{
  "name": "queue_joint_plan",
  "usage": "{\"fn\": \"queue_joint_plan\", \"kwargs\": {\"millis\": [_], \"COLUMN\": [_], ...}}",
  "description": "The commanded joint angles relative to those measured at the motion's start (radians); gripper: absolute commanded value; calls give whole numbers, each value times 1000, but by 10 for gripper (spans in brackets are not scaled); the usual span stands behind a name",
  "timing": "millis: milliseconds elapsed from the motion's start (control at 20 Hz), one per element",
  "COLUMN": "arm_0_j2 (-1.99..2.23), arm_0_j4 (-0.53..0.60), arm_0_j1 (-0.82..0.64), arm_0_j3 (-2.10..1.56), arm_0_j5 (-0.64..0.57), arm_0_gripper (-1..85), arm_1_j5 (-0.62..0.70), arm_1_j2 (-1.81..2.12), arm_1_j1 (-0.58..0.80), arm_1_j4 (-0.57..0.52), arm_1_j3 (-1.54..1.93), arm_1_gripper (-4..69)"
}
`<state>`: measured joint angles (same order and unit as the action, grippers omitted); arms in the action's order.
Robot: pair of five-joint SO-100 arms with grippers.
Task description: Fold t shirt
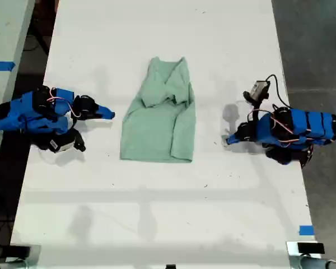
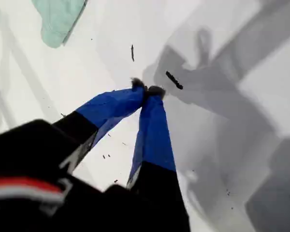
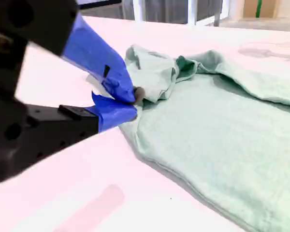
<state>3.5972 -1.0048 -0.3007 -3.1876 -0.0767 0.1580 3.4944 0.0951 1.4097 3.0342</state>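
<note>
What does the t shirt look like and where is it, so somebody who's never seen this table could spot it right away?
Look at the long white table in the exterior view, with a blue arm at each side. The t shirt lies about midway between them, a pale mint-green cloth, partly folded and bunched at its far end. It is the only soft, green thing there; everything else on the table is blue and black hardware.

On the one white worktop (image 1: 157,213) lie one t shirt (image 1: 159,126), two blue arms and one tape scrap.
</note>
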Motion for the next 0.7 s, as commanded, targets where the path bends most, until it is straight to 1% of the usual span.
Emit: {"fn": "queue_joint_plan", "kwargs": {"millis": [0,400,500,600,650], "arm_0_j2": [9,9,-37,-379,-603], "arm_0_j4": [11,-3,-18,5,11], "arm_0_j1": [28,35,8,6,44], "arm_0_j3": [-5,2,37,235,385], "arm_0_j5": [2,20,8,-31,-52], "arm_0_gripper": [0,0,0,0,0], "arm_1_j5": [-25,-28,-28,-28,-28], "arm_1_j2": [9,9,9,9,9], "arm_1_j1": [-12,-11,-9,-5,-5], "arm_1_j4": [-9,-9,-9,-9,-9], "arm_1_j3": [43,44,44,44,44], "arm_1_gripper": [19,19,19,19,19]}}
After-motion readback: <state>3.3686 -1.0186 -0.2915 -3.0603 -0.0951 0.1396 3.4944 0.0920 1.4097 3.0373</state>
